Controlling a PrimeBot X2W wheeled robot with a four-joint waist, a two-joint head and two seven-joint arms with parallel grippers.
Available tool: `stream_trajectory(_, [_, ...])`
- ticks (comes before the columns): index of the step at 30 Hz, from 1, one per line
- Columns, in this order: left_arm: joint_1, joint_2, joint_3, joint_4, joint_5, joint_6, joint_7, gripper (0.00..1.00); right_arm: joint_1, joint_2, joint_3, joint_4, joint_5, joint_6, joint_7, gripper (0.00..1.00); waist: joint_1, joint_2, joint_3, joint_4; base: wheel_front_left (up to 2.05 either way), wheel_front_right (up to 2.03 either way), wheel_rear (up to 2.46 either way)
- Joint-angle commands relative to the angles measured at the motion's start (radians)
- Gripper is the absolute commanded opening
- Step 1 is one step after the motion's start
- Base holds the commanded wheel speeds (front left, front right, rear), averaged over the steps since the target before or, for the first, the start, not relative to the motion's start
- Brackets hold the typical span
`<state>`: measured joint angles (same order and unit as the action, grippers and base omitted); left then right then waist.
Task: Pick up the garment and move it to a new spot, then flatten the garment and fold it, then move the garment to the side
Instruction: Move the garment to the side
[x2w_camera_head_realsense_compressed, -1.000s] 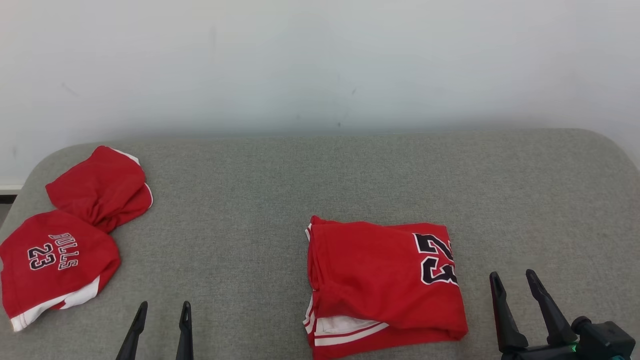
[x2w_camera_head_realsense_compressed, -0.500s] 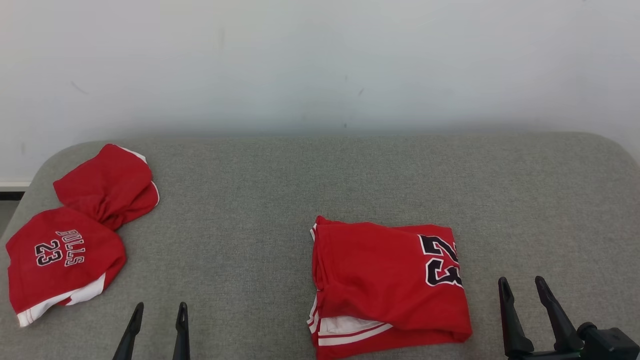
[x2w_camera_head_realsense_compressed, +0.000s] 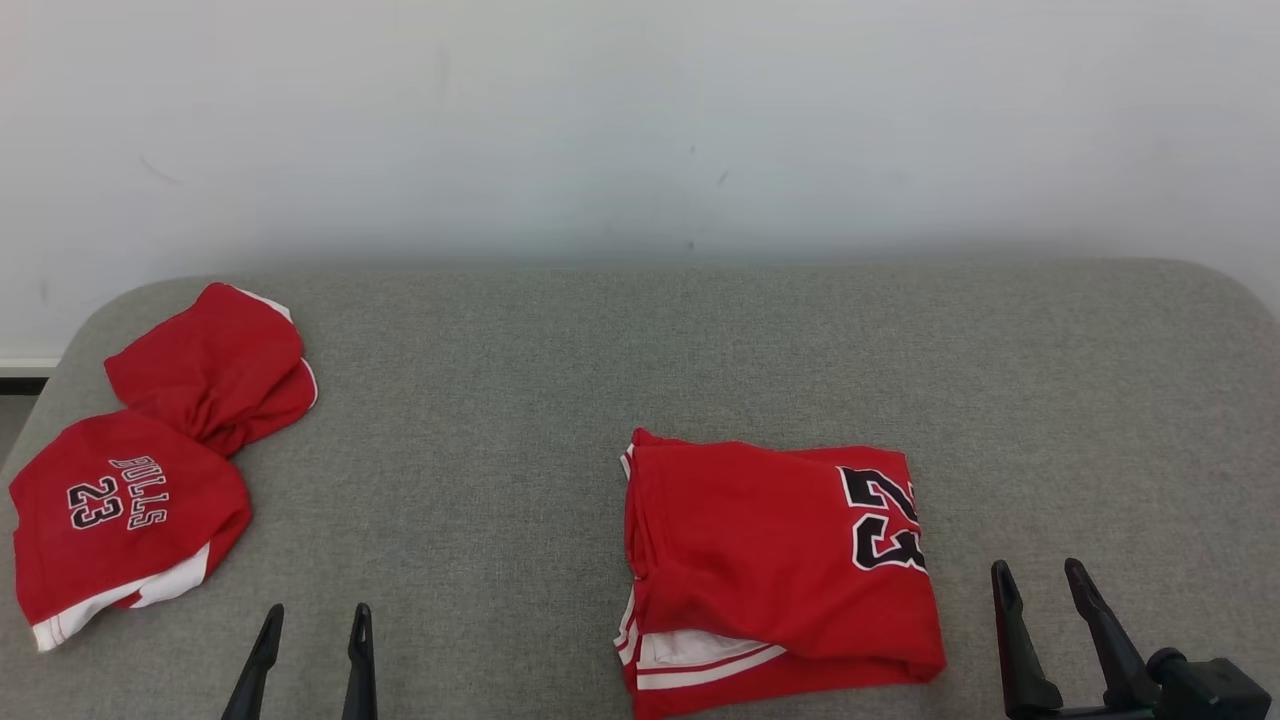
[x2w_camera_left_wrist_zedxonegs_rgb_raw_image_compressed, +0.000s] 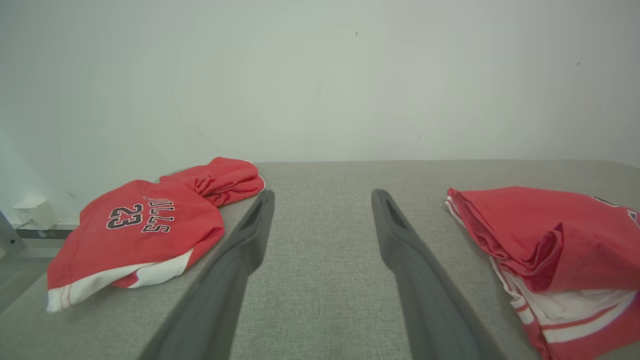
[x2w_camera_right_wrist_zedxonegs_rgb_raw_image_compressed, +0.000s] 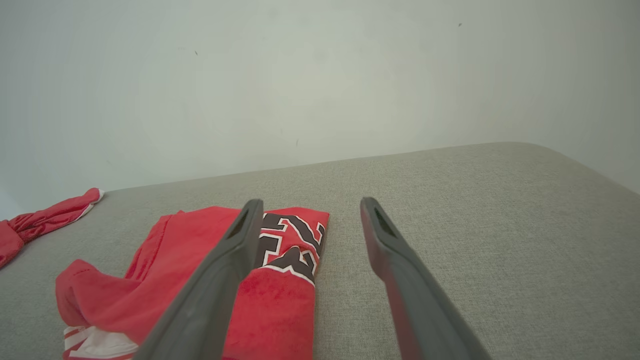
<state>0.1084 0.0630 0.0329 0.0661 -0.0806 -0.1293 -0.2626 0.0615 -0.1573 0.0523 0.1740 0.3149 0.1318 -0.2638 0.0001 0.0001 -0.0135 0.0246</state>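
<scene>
Garment (x2w_camera_head_realsense_compressed: 780, 570) first: it's a red jersey folded into a rough rectangle. It lies flat on the grey table (x2w_camera_head_realsense_compressed: 500, 380), close to the front edge and a bit right of the middle. The black 23 with the white outline sits along its right side. Some white-and-red striped trim pokes out from under the fold at the front left corner, and the top layer is a little rumpled there, not perfectly crisp.

My left gripper (x2w_camera_head_realsense_compressed: 318, 608) is down by the front edge, left of the garment and well apart from it. The fingers are spread wide with nothing between them; from my left wrist I just see bare grey fabric in the gap.

My right gripper (x2w_camera_head_realsense_compressed: 1035, 566) is also at the front edge, just to the right of the garment, near its right side but not touching it as far as I can tell. It's spread wide too and has hold of nothing. From the right wrist, one finger crosses in front of the 23.

There's also a second jersey (x2w_camera_head_realsense_compressed: 150, 470) over by the left edge of the table. It's bunched up in the middle, with BULLS 23 showing on the nearer half and a white hem toward the front. A plain pale wall (x2w_camera_head_realsense_compressed: 640, 120) runs behind the back edge.
</scene>
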Motion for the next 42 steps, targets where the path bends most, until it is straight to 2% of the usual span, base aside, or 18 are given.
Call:
stream_trajectory(1, [0.015, -0.002, 0.001, -0.004, 0.005, -0.001, -0.003, 1.0, 0.003, 0.003, 0.0, 0.0, -0.004, -0.003, -0.001, 1.0, -0.0001, -0.0001, 0.0, 0.001, 0.0, 0.0, 0.0])
stream_trajectory(8, [0.004, -0.003, 0.003, -0.004, 0.004, -0.001, -0.003, 1.0, -0.021, 0.002, 0.004, 0.036, 0.005, -0.003, -0.001, 1.0, -0.0001, -0.0001, 0.004, 0.011, 0.0, 0.0, 0.0])
stream_trajectory(14, [-0.014, -0.004, -0.003, -0.002, 0.002, -0.001, -0.003, 1.0, -0.097, -0.017, 0.016, 0.118, 0.009, -0.003, 0.013, 1.0, -0.0001, -0.0001, 0.016, 0.028, 0.0, 0.0, 0.0])
stream_trajectory(24, [-0.059, -0.006, -0.036, 0.005, -0.01, 0.0, -0.003, 1.0, -0.288, -0.045, 0.051, 0.345, 0.055, -0.003, 0.1, 1.0, -0.0001, -0.0001, 0.066, 0.085, 0.0, 0.0, 0.0])
stream_trajectory(29, [-0.077, -0.007, -0.044, 0.012, -0.016, 0.0, -0.003, 1.0, -0.35, -0.049, 0.081, 0.48, 0.076, -0.003, 0.108, 1.0, -0.0001, -0.0001, 0.085, 0.11, 0.0, 0.0, 0.0])
stream_trajectory(35, [-0.088, -0.008, -0.043, 0.017, -0.017, 0.0, -0.003, 1.0, -0.4, -0.033, 0.121, 0.629, 0.107, -0.003, 0.115, 1.0, -0.0001, -0.0001, 0.1, 0.119, 0.0, 0.0, 0.0])
stream_trajectory(40, [-0.092, -0.008, -0.04, 0.019, -0.016, 0.0, -0.003, 1.0, -0.424, -0.033, 0.172, 0.697, 0.136, -0.003, 0.126, 1.0, -0.0001, -0.0001, 0.106, 0.117, 0.0, 0.0, 0.0])
stream_trajectory(41, [-0.092, -0.008, -0.039, 0.019, -0.016, 0.0, -0.003, 1.0, -0.43, -0.034, 0.184, 0.711, 0.144, -0.003, 0.13, 0.51, -0.0001, -0.0001, 0.107, 0.116, 0.0, 0.0, 0.0])
stream_trajectory(42, [-0.091, -0.009, -0.039, 0.02, -0.016, 0.0, -0.003, 1.0, -0.437, -0.035, 0.195, 0.721, 0.153, -0.003, 0.131, 0.08, -0.0001, -0.0001, 0.108, 0.114, 0.0, 0.0, 0.0])
